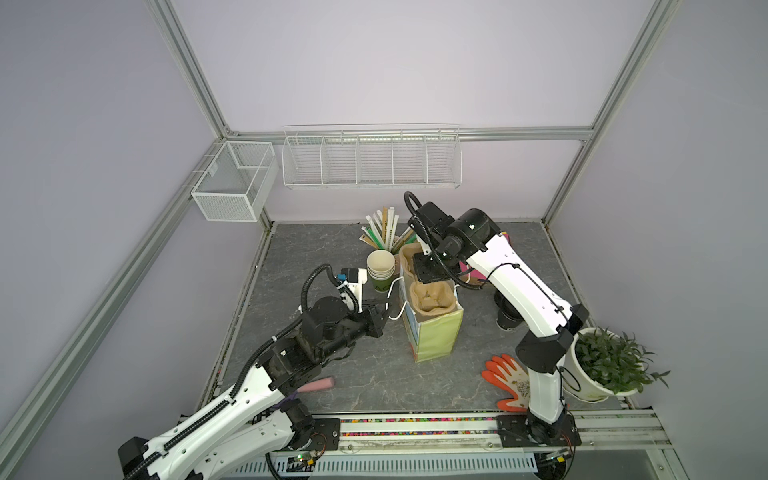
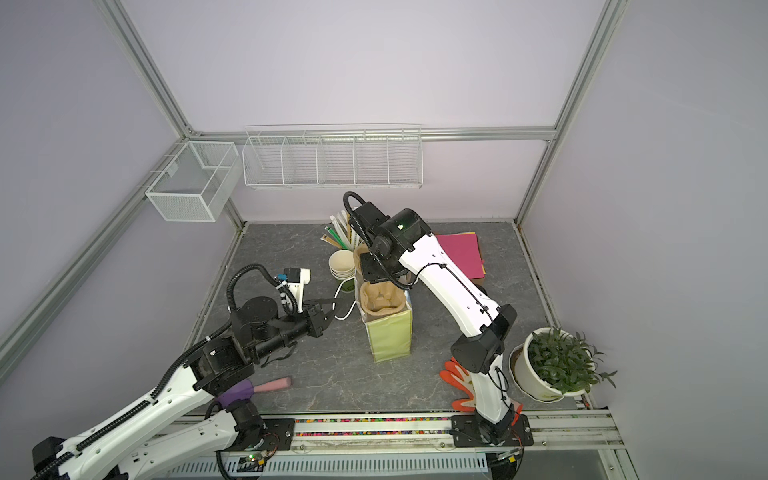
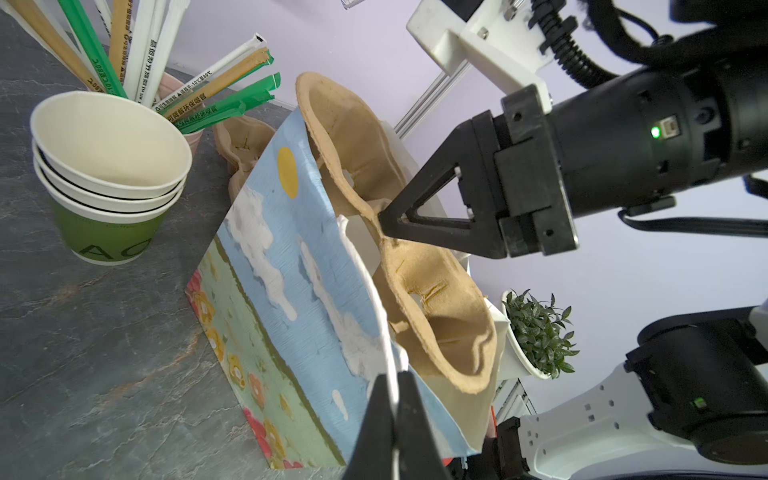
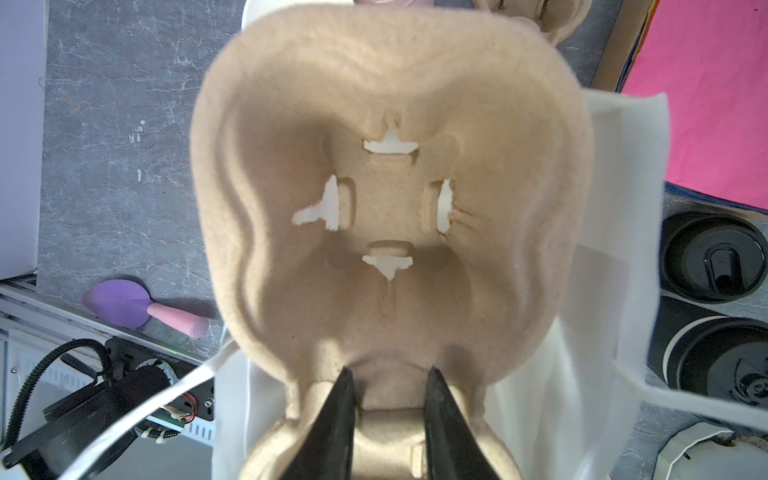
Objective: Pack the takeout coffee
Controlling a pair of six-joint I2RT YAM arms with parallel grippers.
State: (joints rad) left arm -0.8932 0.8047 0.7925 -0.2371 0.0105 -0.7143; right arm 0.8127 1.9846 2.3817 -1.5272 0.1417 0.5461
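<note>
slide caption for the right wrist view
Right gripper grips a pulp cup carrier by its middle, partly inside the paper bag.

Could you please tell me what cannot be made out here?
- Inside of the painted paper bag: mostly hidden by the brown pulp cup carrier.
- The black lidded takeout cups: clipped by the bag's wall and frame edge in the right wrist view; mostly under the right arm in both top views.
- The right gripper, part open on the carrier: under its own wrist in both top views.
- The left gripper: shut on bag rim or handle, unclear.
</note>
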